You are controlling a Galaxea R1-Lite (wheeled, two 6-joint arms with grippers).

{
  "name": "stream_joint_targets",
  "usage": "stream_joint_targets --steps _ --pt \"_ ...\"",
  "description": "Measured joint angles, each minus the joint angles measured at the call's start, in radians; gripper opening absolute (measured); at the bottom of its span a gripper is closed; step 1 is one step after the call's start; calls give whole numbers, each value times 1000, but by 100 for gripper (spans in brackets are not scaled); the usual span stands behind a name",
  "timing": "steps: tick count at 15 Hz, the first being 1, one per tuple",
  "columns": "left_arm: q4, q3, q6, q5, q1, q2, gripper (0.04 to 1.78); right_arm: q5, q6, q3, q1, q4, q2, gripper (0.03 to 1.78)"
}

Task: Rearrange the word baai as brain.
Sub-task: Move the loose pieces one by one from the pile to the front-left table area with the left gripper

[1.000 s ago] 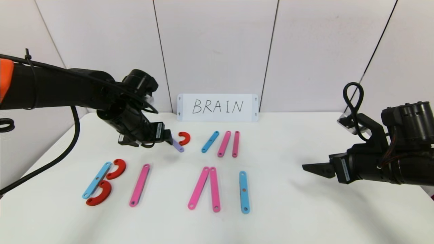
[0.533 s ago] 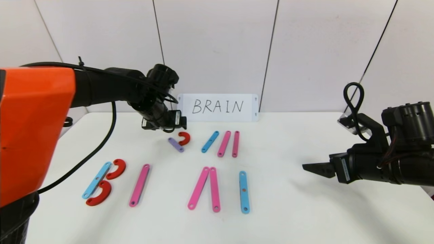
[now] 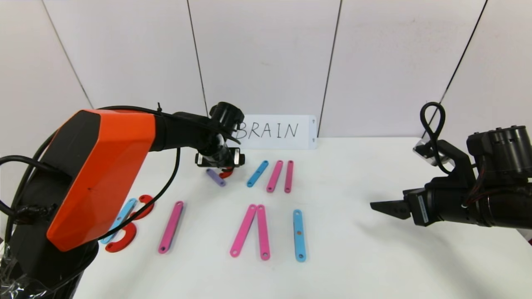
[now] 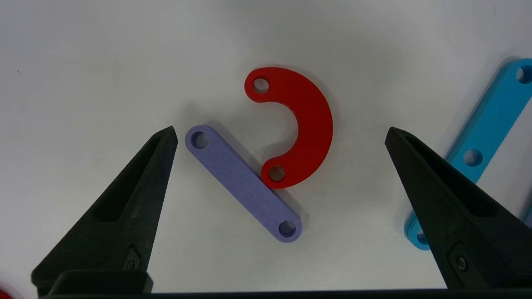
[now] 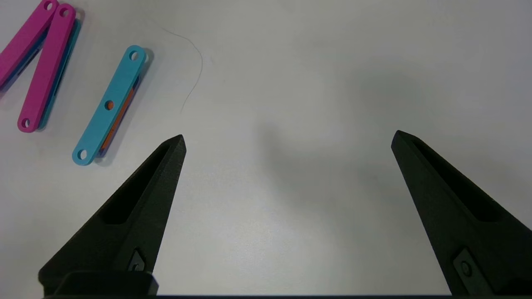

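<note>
Left gripper [image 4: 280, 133] sits directly above the red curve [image 4: 305, 124] and lilac strip [image 4: 243, 182], jaws spread wide, nothing held. Both pieces lie flat on the white surface [image 3: 374, 257] between the fingertips. One end of the red curve touches the lilac strip about midway along its length (in the left wrist view it may overlap it slightly, hard to be sure). In the head view the gripper body hides most of the red curve; the lilac strip [image 3: 216, 177] pokes out below it.

Landmark: white card [image 3: 276, 131] reading BRAIN, standing at the back of the surface.
- Spare row just in front of card: lilac strip and red curve toward the robot's left, then a blue strip [image 3: 257, 173], then two pink strips [image 3: 275, 176] side by side.
- Word row farther from card, nearer the robot: blue strip with two red curves [image 3: 124, 241] forming B (partly behind the left arm's orange cover), a single slanted pink strip [image 3: 171, 227], two pink strips [image 3: 251, 230] meeting at the far end in an A shape without crossbar, and a blue strip [image 3: 299, 235] as I.

Right gripper [image 5: 286, 137] hovers well off to the robot's right of the card, jaws wide apart, empty, only bare surface between them. The I strip [image 5: 109, 105] shows at the edge of its wrist view.
</note>
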Motion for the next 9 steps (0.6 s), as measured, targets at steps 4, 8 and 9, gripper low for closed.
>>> stream_joint_targets --steps 4,8,9 --pt "-91 0 -62 51 -9 45 175 1 0 4 0 -1 0 173" --pt "-99 1 -92 52 -13 63 175 1 -1 5 3 -1 0 173" --pt "-99 1 -95 52 -17 64 175 2 -1 5 5 -1 0 173"
